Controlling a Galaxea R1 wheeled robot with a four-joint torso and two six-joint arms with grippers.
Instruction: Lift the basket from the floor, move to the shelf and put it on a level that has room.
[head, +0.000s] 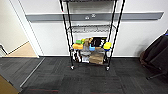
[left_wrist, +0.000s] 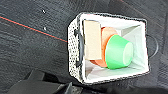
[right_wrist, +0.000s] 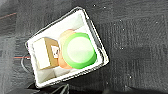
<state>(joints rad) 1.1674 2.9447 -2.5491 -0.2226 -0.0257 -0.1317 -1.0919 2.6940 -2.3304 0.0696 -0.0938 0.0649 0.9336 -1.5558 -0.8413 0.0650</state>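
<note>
The basket (left_wrist: 72, 50) is small and woven, with a white lining, and the left wrist view looks down into it over the floor (left_wrist: 30, 50), dark carpet with a thin red line. Inside it are a green cup (left_wrist: 117, 52), an orange cup (left_wrist: 107, 32) and a small cardboard box (left_wrist: 92, 40). The right wrist view shows the same basket (right_wrist: 72, 23) with the green cup (right_wrist: 79, 51) on top. Dark parts of my left gripper (left_wrist: 47, 85) lie beside the basket. In the head view the black wire shelf (head: 70, 37) stands ahead against the wall, its level (head: 90, 29) a bare grid.
The shelf's lower tiers hold coloured toys (head: 78, 45) and a brown cardboard box. A doorway with wooden flooring (head: 23, 51) opens at the left. A dark chair (head: 156, 55) stands at the right. A brown box corner (head: 6, 87) pokes in at the lower left.
</note>
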